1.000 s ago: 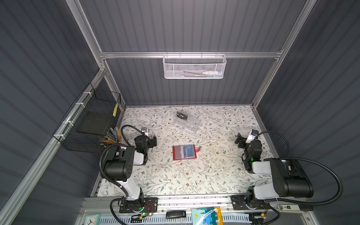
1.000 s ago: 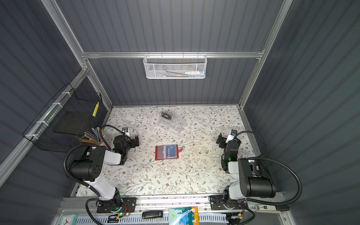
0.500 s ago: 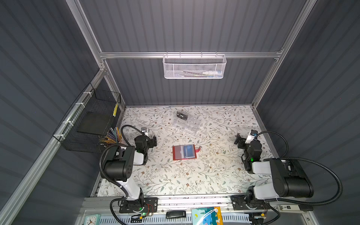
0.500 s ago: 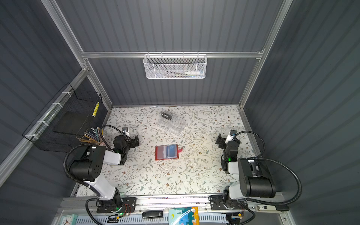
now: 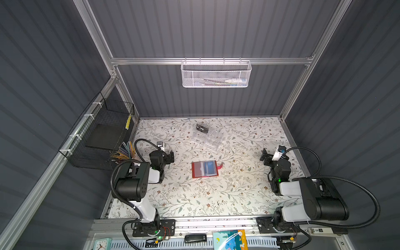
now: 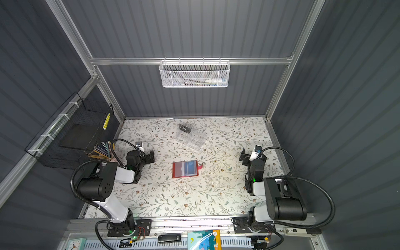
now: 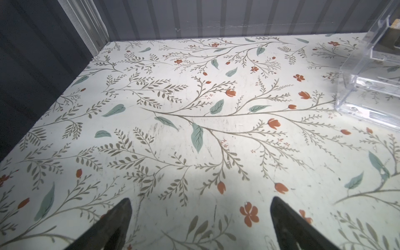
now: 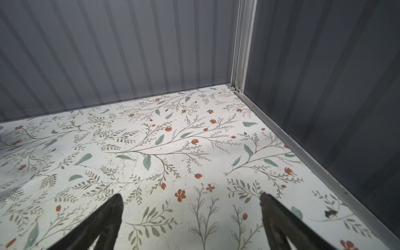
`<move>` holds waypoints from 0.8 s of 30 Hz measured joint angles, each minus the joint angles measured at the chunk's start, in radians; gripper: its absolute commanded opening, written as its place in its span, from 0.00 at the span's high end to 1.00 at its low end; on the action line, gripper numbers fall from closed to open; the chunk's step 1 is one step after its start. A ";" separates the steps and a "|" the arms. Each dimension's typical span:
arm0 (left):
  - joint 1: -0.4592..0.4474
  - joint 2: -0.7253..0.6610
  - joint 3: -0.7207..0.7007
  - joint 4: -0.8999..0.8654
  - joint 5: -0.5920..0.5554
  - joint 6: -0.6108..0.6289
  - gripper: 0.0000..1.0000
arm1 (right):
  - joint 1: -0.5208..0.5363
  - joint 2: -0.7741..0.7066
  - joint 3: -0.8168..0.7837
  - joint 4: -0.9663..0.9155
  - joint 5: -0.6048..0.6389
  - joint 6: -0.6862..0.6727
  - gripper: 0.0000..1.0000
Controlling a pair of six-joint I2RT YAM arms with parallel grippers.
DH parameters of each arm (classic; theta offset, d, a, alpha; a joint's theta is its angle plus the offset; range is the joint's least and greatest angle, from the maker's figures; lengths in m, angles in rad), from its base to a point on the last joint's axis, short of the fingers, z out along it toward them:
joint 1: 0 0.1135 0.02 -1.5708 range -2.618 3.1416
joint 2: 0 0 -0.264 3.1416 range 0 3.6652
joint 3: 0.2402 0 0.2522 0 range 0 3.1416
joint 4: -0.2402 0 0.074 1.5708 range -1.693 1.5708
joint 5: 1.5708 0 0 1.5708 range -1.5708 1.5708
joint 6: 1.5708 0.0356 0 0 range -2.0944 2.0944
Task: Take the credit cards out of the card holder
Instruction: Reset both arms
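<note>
Card holder (image 5: pixel 204 172) lies open and flat near the middle of the flowered table (image 5: pixel 194 199), red cover down and clear sleeves up, seen in both top views. A blue card (image 5: pixel 210 170) shows through the sleeve on its right half; the left half looks reddish, and what it holds cannot be told. Its red strap tab (image 5: pixel 220 166) sticks out from the right edge onto the table. Farther back, well apart from the holder, stands a clear plastic organizer (image 5: pixel 208 138), with a black card (image 5: pixel 202 129) bearing white lettering at its far left end. The left gripper (image 7: pixel 200 201) is low over the left side of the table, well apart from the holder, its jaws spread wide with only bare table between them. The right gripper (image 8: pixel 190 195) is at the right side, likewise spread wide and holding nothing, facing the far right corner. A black wire basket (image 5: pixel 104 134) hangs on the left wall with coloured pencils (image 5: pixel 124 150) just below it, and a white mesh basket (image 5: pixel 215 74) hangs on the far wall.
</note>
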 measured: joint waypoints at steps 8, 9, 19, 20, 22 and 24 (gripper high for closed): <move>0.000 0.000 -0.002 0.016 0.000 0.003 0.00 | 0.000 -0.003 0.078 -0.094 0.021 0.006 0.01; 0.000 0.000 -0.004 0.023 0.001 0.004 0.00 | 0.000 -0.003 0.078 -0.098 0.022 0.006 0.01; 0.000 -0.039 -0.065 0.127 -0.005 0.003 0.00 | 0.000 -0.003 0.078 -0.106 0.023 0.006 0.01; 0.000 -0.031 -0.067 0.110 -0.005 0.003 0.00 | 0.000 -0.003 0.078 -0.106 0.023 0.006 0.01; 0.000 -0.014 -0.060 0.098 0.002 0.005 0.00 | 0.000 -0.003 0.078 -0.107 0.023 0.006 0.01; 0.000 -0.010 -0.038 0.057 0.007 0.007 0.00 | 0.000 -0.003 0.078 -0.110 0.023 0.006 0.01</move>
